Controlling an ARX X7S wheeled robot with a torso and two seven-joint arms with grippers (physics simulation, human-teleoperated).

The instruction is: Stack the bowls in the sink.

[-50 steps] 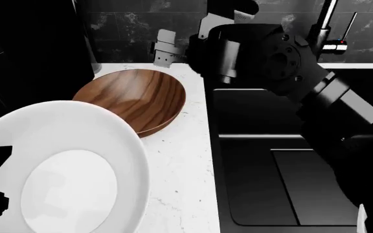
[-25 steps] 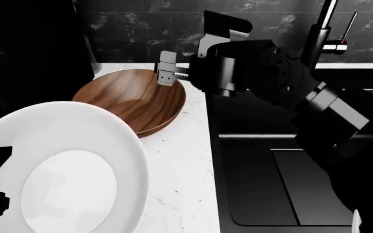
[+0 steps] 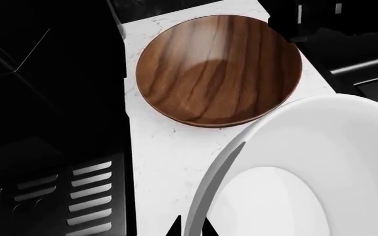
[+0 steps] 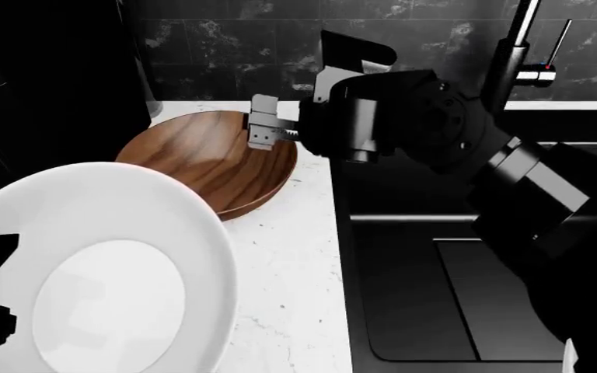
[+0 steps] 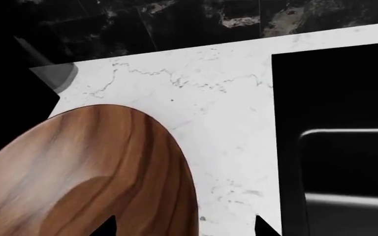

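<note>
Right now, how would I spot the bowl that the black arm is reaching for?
Find the black sink, then the white countertop on its left. At the counter's back sits the wooden bowl: brown and streaky-grained, unlike the glossy white bowl in front, with the right claw above its rim.

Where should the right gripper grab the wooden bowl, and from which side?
Probably the rim on the sink-facing side of the wooden bowl, coming down from above. It sits upright and open on the white countertop, with a thin wall and shallow sides, so one jaw can go inside and one outside. The right gripper already hovers over that edge, and the sink lies just beyond.
</note>
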